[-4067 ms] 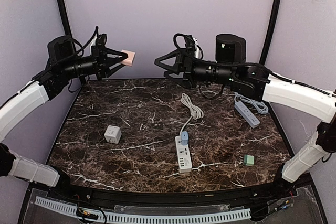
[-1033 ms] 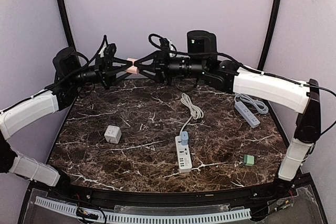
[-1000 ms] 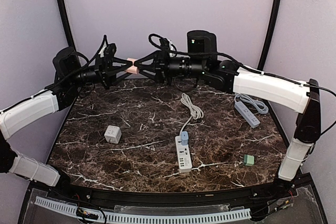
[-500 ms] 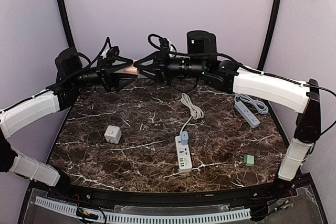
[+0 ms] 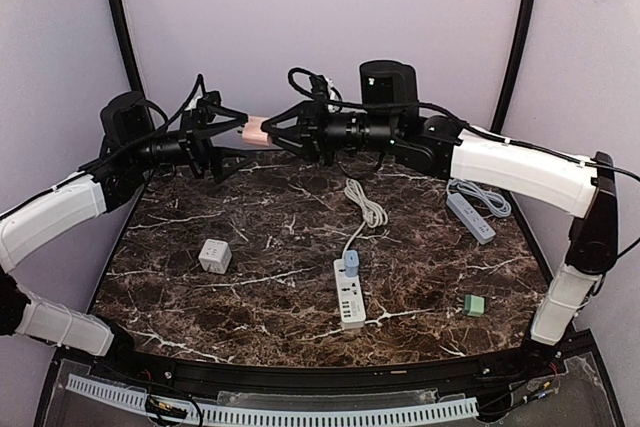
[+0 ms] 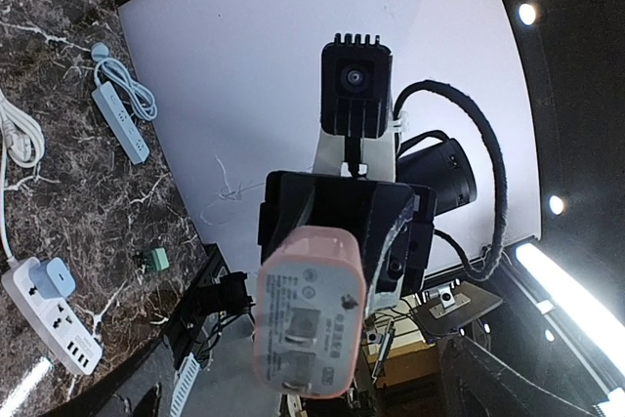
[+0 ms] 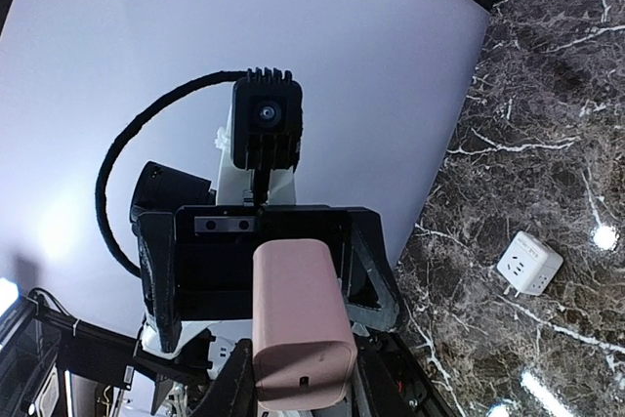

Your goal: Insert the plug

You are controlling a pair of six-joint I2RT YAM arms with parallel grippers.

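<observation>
1. Marble table below; the handover is in mid-air over its far edge.
2. My left gripper just sprang wide open and holds nothing.
3. My right gripper is clamped on the pink plug.
4. Transfer looks done. Next, carry it down to the white power strip.
</observation>
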